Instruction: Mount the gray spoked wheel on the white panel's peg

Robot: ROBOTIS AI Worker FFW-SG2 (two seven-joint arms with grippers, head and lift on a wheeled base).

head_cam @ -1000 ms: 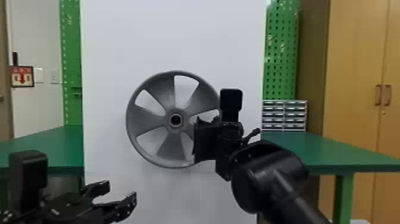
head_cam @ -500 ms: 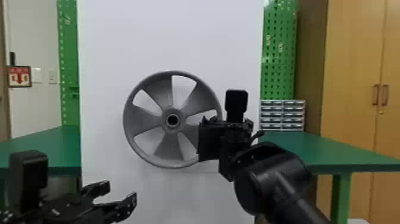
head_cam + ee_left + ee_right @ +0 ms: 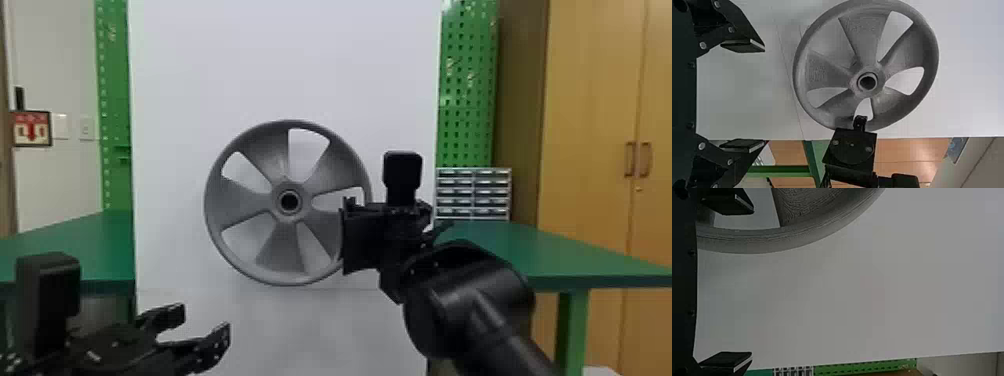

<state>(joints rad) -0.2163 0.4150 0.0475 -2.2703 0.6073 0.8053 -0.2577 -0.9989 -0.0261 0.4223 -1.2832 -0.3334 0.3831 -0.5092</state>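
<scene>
White panel, green table. Head view: wheel upright against panel; right gripper at its edge, left gripper lower, apart. Left wrist view: jaws wide, wheel beyond, not between. Right wrist view: jaws wide, rim between, nearer one finger, contact perhaps.

Green tables beside wooden cabinets.
</scene>
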